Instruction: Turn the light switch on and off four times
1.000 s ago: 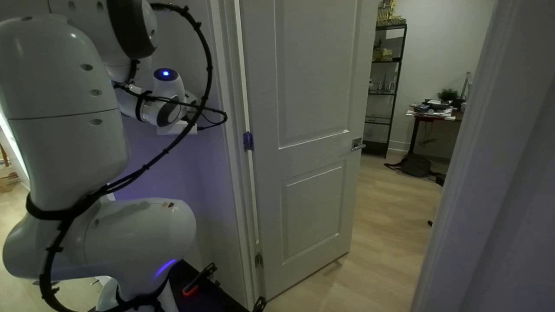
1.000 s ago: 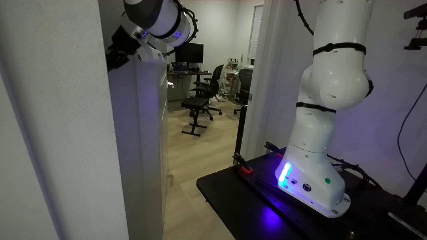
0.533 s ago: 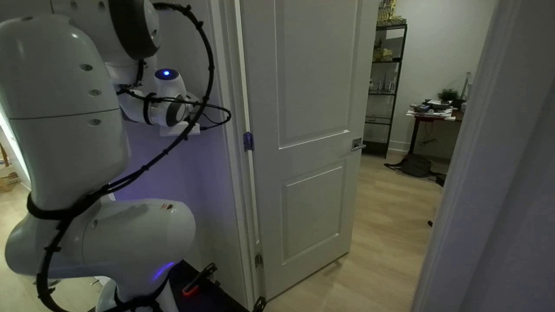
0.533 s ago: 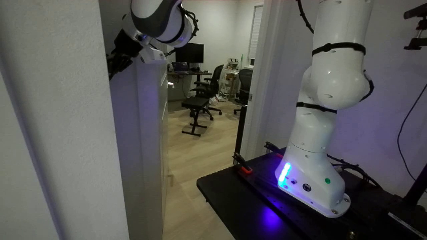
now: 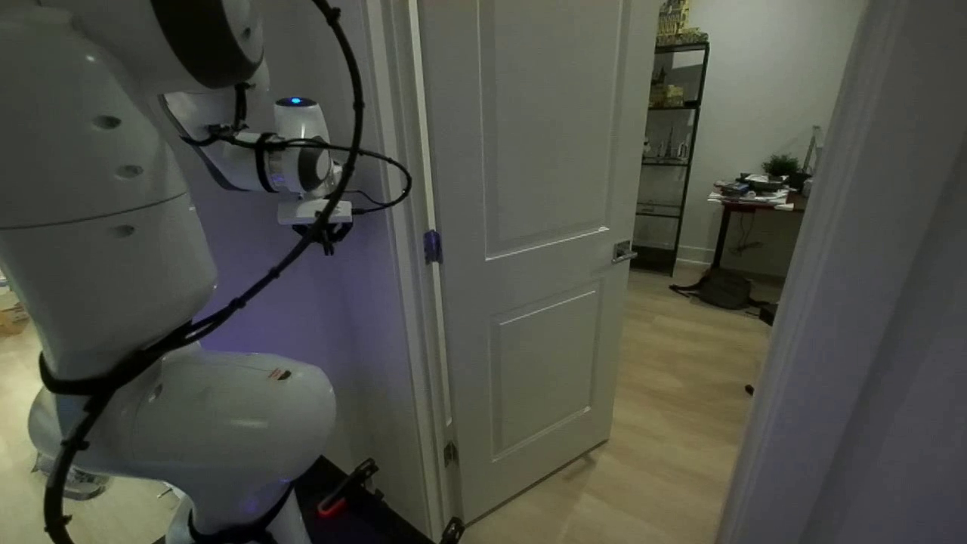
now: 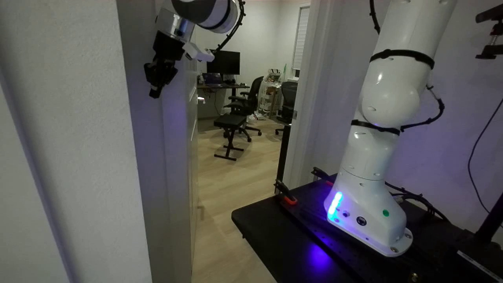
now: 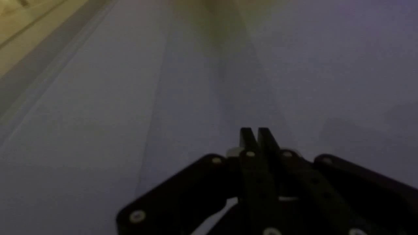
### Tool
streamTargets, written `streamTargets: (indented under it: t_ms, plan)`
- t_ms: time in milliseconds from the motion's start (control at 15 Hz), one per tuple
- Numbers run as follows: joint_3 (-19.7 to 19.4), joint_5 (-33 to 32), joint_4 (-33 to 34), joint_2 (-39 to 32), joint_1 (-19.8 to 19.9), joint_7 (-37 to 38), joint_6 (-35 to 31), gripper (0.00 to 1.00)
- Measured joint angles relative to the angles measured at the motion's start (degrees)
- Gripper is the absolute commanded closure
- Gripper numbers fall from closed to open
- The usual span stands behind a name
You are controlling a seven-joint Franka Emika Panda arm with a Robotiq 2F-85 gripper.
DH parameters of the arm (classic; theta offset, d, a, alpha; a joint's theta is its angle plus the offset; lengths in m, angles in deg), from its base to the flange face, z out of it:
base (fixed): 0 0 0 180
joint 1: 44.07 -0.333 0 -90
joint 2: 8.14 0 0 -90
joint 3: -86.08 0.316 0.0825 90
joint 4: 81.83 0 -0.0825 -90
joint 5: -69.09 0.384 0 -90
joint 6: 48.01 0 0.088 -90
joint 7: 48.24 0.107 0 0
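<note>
Gripper (image 7: 255,131) is dangling, jaws sitting just a sliver apart, holding nothing; I'm not seeing the switch around them; they're flipping nothing, so done versus remaining flips, I'm not guessing.

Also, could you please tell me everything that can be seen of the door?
In an exterior view, the door is pale, painted-looking, with two recessed panels, the upper one taller. Its handle, a metallic lever, sits by the free edge; two hinges, one low, one well above, join the opposite edge to the frame. It stands upright and open, its top cut off by the picture. Apart from these fittings, nothing is seen touching it; whether it clears the floor, I cannot tell.
</note>
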Motion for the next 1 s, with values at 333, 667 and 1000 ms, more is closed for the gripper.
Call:
streamTargets:
  t_ms: [333, 667, 1000]
  plan:
    - [0.3, 3.2, -1.2, 8.8, 1.5, 0.0, 12.3, 0.2]
    - [-1.0, 4.7, -4.0, 17.5, 2.0, -0.2, 20.5, 0.0]
    - [-3.1, 4.8, -7.4, 24.3, 2.0, -0.8, 25.6, 0.0]
